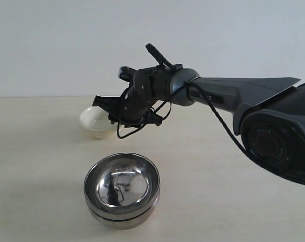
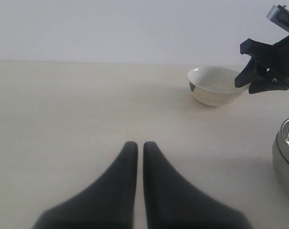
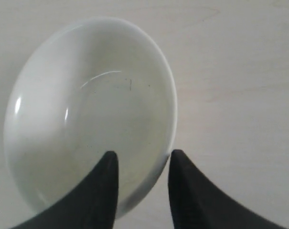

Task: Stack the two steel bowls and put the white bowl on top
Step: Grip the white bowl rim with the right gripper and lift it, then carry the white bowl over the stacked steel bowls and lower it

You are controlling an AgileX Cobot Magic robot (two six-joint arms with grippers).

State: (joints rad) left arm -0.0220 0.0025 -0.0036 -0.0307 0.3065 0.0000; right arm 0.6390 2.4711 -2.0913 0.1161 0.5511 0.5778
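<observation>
Steel bowls (image 1: 122, 189) sat nested one in the other near the front of the table (image 1: 233, 201) in the exterior view, bare tabletop all round them, and the white bowl (image 1: 98, 122) stood apart behind, at the right gripper (image 1: 104, 110). From the left wrist, the left gripper (image 2: 140, 148) had its jaws almost together on nothing, well apart from that bowl. From the right wrist, the right gripper's narrowly parted jaws straddled the bowl's rim, one inside, one outside.

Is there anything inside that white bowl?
It looks empty: the white bowl shows only bare glaze inside. One finger of the right gripper covers a small patch near its rim.
</observation>
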